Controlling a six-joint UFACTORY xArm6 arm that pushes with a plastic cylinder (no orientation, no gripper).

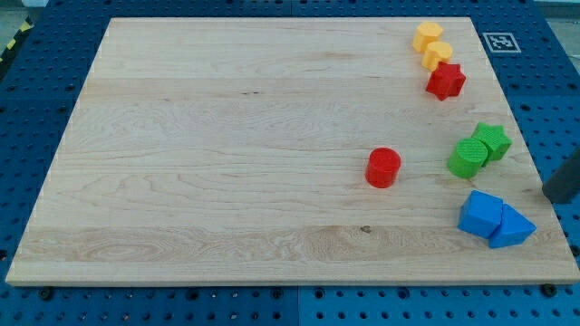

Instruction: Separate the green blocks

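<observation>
Two green blocks touch each other near the board's right edge: a green star (pixel 493 139) and, just lower left of it, a green cylinder (pixel 468 158). My tip (pixel 550 193) enters from the view's right edge as a dark rod. It sits off the board's right side, to the right of and slightly below the green star, and apart from every block.
A red cylinder (pixel 383 167) stands left of the green pair. A blue cube (pixel 479 214) and a blue triangular block (pixel 513 227) lie below them. Two yellow blocks (pixel 432 45) and a red star (pixel 446 81) sit at the top right. The wooden board (pixel 227 154) lies on a blue pegboard.
</observation>
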